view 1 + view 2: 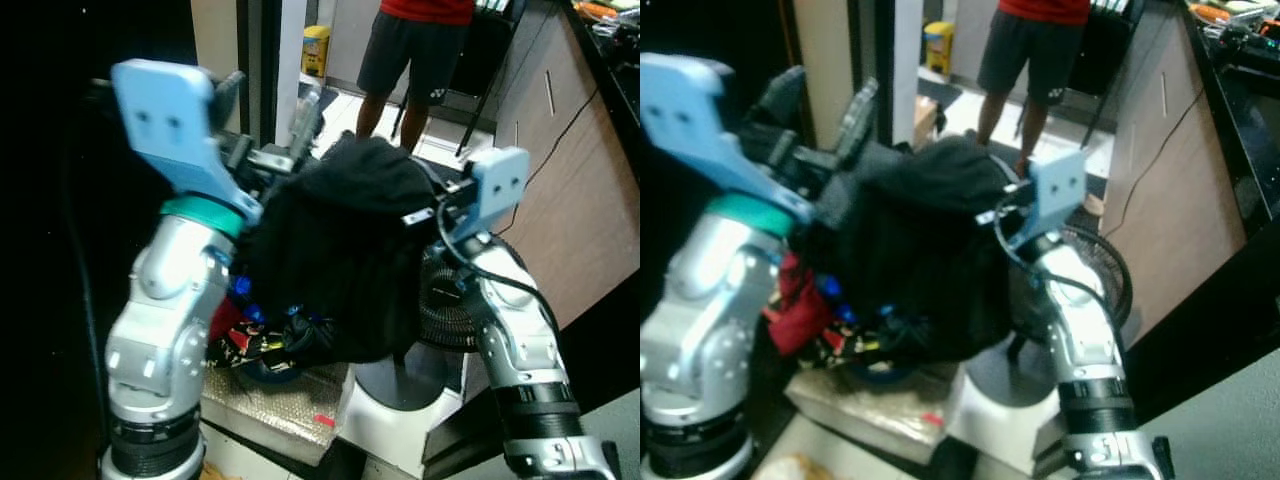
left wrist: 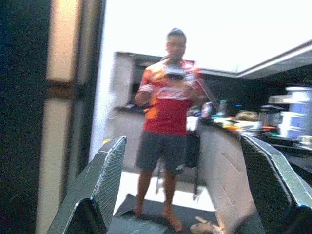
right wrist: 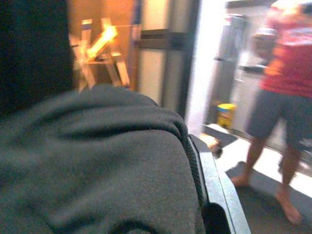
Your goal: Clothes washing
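Note:
A black garment [image 1: 350, 250] hangs bunched in the air between my two raised arms. My right gripper [image 1: 432, 205] is buried in its right side and seems shut on the cloth; in the right wrist view the dark fabric [image 3: 97, 161] lies over one black finger [image 3: 207, 175]. My left gripper [image 1: 270, 120] sits at the garment's upper left, pointing away from me, open, with nothing between its fingers [image 2: 105, 175]. Under the garment lies a pile of red and coloured clothes [image 1: 250, 335].
A person in a red shirt and dark shorts [image 1: 410, 50] stands ahead on the floor. A black floor fan [image 1: 455, 300] on a white base is low on the right, beside a brown cabinet wall [image 1: 570, 170]. A bubble-wrapped box [image 1: 275, 405] lies under the pile.

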`<state>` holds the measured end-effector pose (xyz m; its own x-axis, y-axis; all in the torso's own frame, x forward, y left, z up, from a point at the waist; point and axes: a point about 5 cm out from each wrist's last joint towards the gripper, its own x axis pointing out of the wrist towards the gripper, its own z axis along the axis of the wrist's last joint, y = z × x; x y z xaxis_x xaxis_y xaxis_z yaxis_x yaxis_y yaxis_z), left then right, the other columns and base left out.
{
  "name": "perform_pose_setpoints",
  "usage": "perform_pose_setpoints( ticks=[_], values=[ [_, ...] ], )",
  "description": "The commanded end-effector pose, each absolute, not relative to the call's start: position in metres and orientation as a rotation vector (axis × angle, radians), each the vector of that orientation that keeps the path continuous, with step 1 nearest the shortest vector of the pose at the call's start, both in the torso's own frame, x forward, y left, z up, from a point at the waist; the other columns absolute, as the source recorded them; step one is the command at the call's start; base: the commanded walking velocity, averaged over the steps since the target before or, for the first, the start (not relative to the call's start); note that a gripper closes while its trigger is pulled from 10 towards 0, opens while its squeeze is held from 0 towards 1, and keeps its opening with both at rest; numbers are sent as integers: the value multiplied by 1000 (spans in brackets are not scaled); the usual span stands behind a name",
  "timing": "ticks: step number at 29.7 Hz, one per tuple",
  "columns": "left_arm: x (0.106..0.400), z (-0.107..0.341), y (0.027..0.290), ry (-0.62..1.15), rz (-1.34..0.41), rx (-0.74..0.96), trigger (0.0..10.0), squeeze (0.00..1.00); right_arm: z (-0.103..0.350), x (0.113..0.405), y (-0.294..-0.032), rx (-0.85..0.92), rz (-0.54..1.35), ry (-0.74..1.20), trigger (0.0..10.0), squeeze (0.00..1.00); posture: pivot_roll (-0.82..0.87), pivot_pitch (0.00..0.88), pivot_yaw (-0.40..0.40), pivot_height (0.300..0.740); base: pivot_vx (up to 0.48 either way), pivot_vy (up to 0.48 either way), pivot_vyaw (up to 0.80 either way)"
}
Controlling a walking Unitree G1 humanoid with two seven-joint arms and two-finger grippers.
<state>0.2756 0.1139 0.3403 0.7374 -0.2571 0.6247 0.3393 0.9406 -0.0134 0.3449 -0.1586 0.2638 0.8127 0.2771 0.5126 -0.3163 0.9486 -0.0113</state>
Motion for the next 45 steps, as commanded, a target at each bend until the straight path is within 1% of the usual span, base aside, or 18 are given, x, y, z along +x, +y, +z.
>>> perform_pose_setpoints(
  ticks=[1,9,10,11,12,14,17,20,22,25,32,38,45],
  values=[
    [276,334,113,-634,-327,-119,10000,0,267,341,-167,136,286,-554,10000,0,136,76,-24,740,0,0,0],
    [277,336,109,-642,-331,-108,10000,0,263,335,-157,67,319,-559,10000,0,130,70,-16,740,0,0,0],
    [279,340,104,-646,-349,-102,10000,0,267,333,-145,52,330,-589,10000,0,125,64,-11,740,0,0,0],
    [279,340,104,-646,-349,-102,10000,0,267,333,-145,52,330,-589,10000,0,125,64,-11,740,0,0,0],
    [279,344,101,-663,-361,-63,10000,0,276,329,-133,8,335,-648,10000,0,125,60,-7,740,0,0,0],
    [278,344,100,-675,-366,-20,10000,0,282,325,-127,-8,330,-685,10000,0,122,55,-5,740,0,0,0],
    [277,337,99,-676,-379,92,10000,0,292,321,-127,-69,299,-735,10000,0,117,45,-6,740,0,0,0],
    [277,334,99,-674,-385,119,10000,0,292,322,-129,-71,294,-735,10000,0,117,37,-7,740,0,0,0],
    [277,332,99,-672,-385,126,10000,0,292,322,-130,-59,290,-729,10000,0,117,32,-7,740,0,0,0],
    [277,332,100,-675,-379,134,10000,0,288,324,-131,-49,287,-711,10000,0,114,4,-15,740,0,0,0],
    [281,333,102,-699,-364,142,10000,0,278,331,-130,-70,292,-673,10000,0,108,0,-42,740,0,0,0],
    [282,328,101,-691,-373,159,10000,0,278,334,-132,-79,281,-670,10000,0,105,0,-40,740,0,0,0],
    [284,325,102,-684,-375,156,10000,0,276,334,-131,-51,278,-667,10000,0,97,0,-27,740,0,0,0]
  ],
)
